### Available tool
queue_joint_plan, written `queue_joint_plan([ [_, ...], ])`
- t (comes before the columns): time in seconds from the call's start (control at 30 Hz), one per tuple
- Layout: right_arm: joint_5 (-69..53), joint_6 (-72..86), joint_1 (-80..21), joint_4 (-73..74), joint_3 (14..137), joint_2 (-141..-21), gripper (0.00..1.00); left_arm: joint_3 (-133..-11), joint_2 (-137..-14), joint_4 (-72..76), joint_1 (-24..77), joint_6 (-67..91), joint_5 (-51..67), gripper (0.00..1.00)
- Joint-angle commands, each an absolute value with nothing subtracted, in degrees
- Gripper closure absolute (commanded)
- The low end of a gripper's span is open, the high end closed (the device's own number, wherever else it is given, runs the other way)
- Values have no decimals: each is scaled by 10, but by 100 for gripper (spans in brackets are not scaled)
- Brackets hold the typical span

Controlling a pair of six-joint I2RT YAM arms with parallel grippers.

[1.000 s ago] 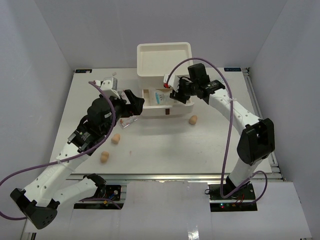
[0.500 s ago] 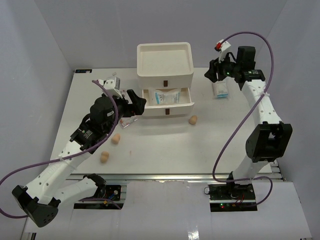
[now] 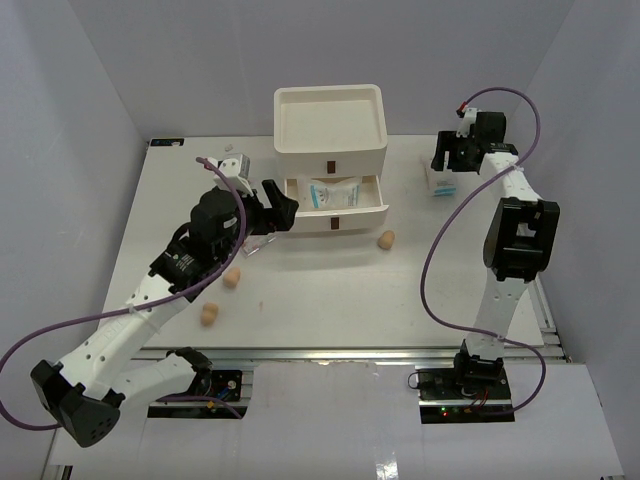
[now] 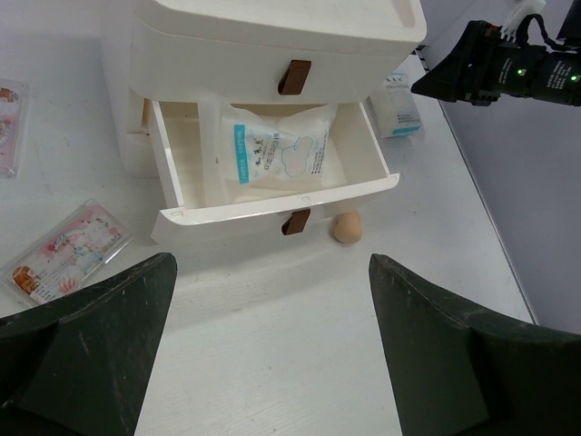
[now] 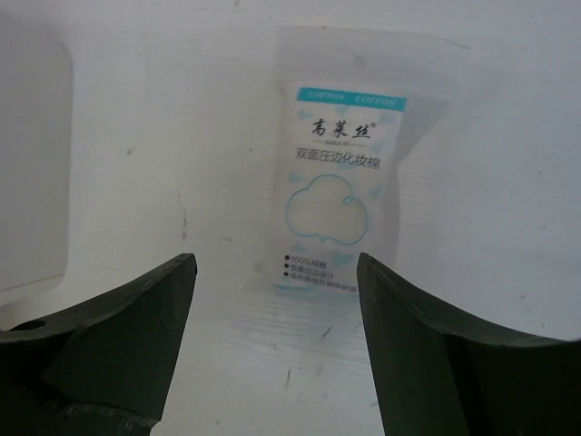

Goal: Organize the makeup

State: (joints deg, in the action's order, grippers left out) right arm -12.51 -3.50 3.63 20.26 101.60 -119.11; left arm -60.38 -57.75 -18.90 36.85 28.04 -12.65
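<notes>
A white two-drawer box (image 3: 328, 150) stands at the back centre with its lower drawer (image 4: 272, 204) pulled open. One white-blue sachet (image 3: 333, 193) lies in the drawer and also shows in the left wrist view (image 4: 277, 150). A second sachet (image 3: 441, 182) lies flat on the table at the back right (image 5: 340, 195). My right gripper (image 3: 452, 160) is open and empty just above it (image 5: 274, 272). My left gripper (image 3: 270, 207) is open and empty, left of the open drawer (image 4: 272, 268). Three tan sponges (image 3: 386, 239) (image 3: 231, 278) (image 3: 209, 314) lie on the table.
A clear packet with pink contents (image 4: 64, 250) lies left of the drawer, and another (image 4: 9, 127) lies at the left edge. Small white items (image 3: 236, 164) lie at the back left, partly hidden by my left arm. The side walls stand close.
My right gripper left the open drawer, swung to the back right and now hovers over the sachet on the table. My left arm shifted slightly towards the box.
</notes>
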Motion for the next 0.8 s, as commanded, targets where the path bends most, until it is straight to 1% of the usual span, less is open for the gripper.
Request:
queue_joint_plan([
  [0.0,-76,-39,42,165,1083,-1240,22,-618,-579,-192,366,288,-120,2],
  [0.13,-66,-46,47,162,1104,-1274,23,-621,-583,-196,366,293,-122,2],
  [0.4,-61,-45,54,162,1107,-1314,26,-636,-605,-196,366,296,-120,2],
  [0.5,-72,-42,62,162,1100,-1321,30,-645,-614,-198,366,291,-118,2],
  [0.57,-82,-42,66,163,1093,-1322,38,-649,-616,-199,366,291,-119,2],
  [0.63,-96,-43,70,164,1089,-1321,50,-649,-618,-199,366,291,-120,2],
  [0.7,-121,-47,72,163,1087,-1319,65,-651,-620,-199,366,291,-121,2],
  [0.77,-136,-56,72,163,1085,-1316,75,-653,-624,-199,366,291,-121,2],
])
